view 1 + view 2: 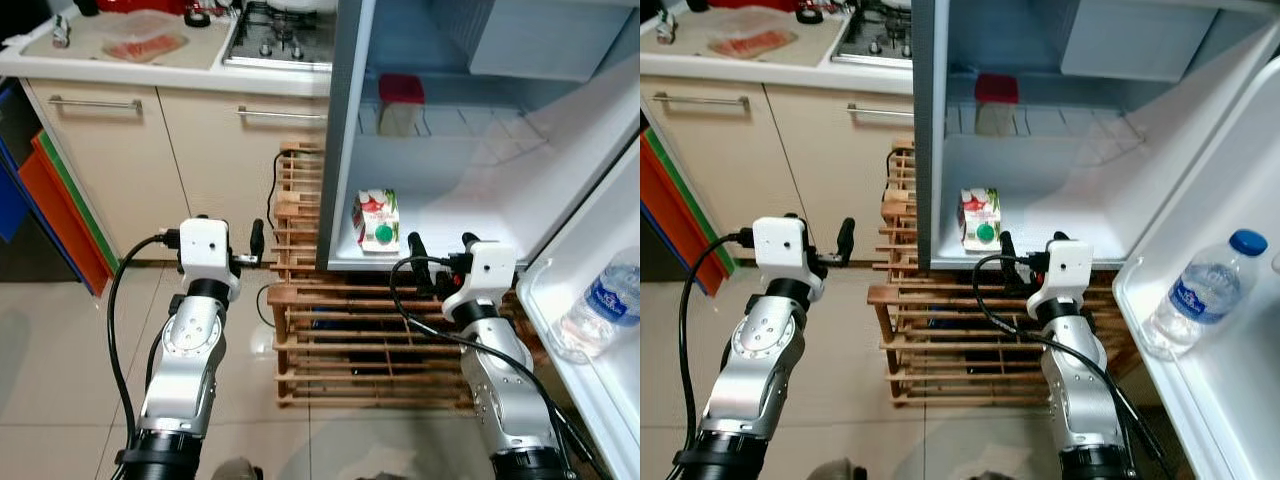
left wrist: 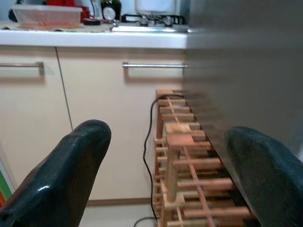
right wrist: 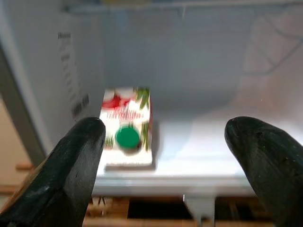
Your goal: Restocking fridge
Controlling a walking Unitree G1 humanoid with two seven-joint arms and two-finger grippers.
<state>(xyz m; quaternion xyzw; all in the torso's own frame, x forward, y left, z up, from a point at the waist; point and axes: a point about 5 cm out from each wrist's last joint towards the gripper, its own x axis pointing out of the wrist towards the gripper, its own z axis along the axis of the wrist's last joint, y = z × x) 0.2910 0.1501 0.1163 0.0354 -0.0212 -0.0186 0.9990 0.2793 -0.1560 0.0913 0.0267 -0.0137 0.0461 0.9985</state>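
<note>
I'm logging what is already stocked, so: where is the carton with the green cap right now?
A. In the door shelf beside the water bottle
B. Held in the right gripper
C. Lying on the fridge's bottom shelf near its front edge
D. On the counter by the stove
C: the carton lies on the fridge's bottom shelf near the front, ahead of the open, empty right gripper.

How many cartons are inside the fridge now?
1. The carton stands on the lower fridge floor, near its front left corner. Others may be hidden higher up.
</note>
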